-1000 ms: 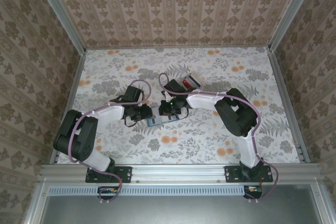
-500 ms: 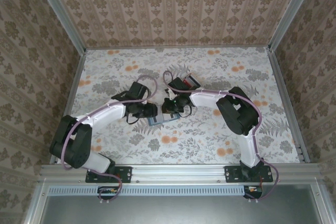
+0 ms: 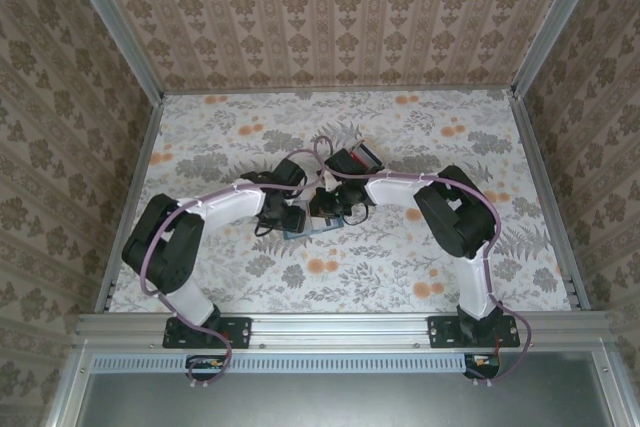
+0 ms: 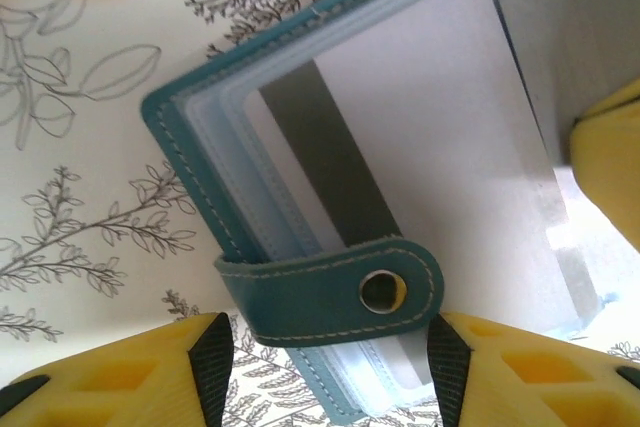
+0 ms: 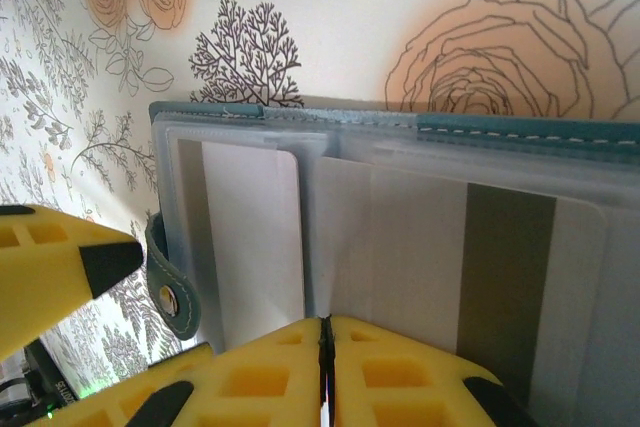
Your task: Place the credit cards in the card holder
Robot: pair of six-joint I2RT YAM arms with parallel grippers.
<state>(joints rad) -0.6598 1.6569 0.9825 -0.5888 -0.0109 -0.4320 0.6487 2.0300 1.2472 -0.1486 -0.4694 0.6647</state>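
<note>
Two arms meet at one small target, so note the table (image 3: 450,147) first. Its floral cloth is flat, and thin items on it will probably be hard to get a finger under.

Card holder (image 4: 185,162): it lies open just left of table centre, between both grippers.
- Judge it light and floppy at the spine, and likely to skid or fold if you push one side.
- Pin one cover and work on the other. Take hold at the stitched teal edge, not the clear sleeves, which look slick and soft.
- Looks: teal outer with pale stitching, and cloudy clear pockets stacked inside.

Credit cards (image 3: 364,158): the spare pile, red showing, sits just behind the right wrist.
- Expect them to be stiff, thin, light and slippery.
- Pinch across a short edge and feed them squarely into a pocket mouth.
- A white card (image 4: 440,137) with a dark stripe already sits in a sleeve.

Left gripper (image 4: 325,362): the jaws stand apart, straddling the strap (image 4: 300,297) without squeezing it.

Right gripper (image 5: 323,347): the fingers are closed tip to tip and rest over the sleeves. You cannot tell whether a leaf is nipped.

Snap (image 4: 380,291): a small metal stud on the strap, undone.
</note>
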